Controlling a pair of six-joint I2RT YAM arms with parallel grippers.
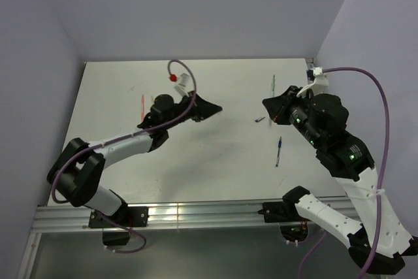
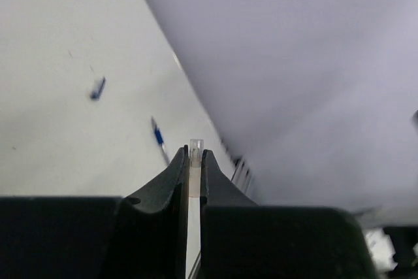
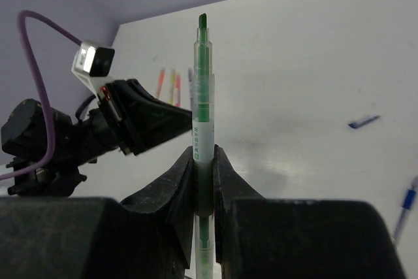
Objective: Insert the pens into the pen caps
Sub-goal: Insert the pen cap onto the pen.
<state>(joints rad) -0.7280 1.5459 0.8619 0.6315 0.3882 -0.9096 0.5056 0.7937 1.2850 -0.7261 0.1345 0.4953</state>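
Left wrist view: pinched a tiny pale translucent tube-shaped cap point(image 2: 196, 144) in the left gripper point(image 2: 196, 156), jaws almost shut, end poking out. Clamped a thin green-and-clear plastic pen point(image 3: 203, 83) in the right gripper point(image 3: 204, 156), jaws narrowly parted around it, green tip jutting far past them, above the white table point(image 3: 313, 63).

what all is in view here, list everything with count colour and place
green pen: 1, green and clear, held off the table
clear cap: 1, translucent, held off the table
blue pen: 1, blue, lying on the table's right half
dark cap: 1, dark blue, on the table's right half
red-pink pens: 2, red-pink, table's left side
yellow pen: 1, yellow, beside the red-pink pens
table: 1, white, under everything
left gripper: 1, black, shut on the clear cap
right gripper: 1, black, shut on the green pen
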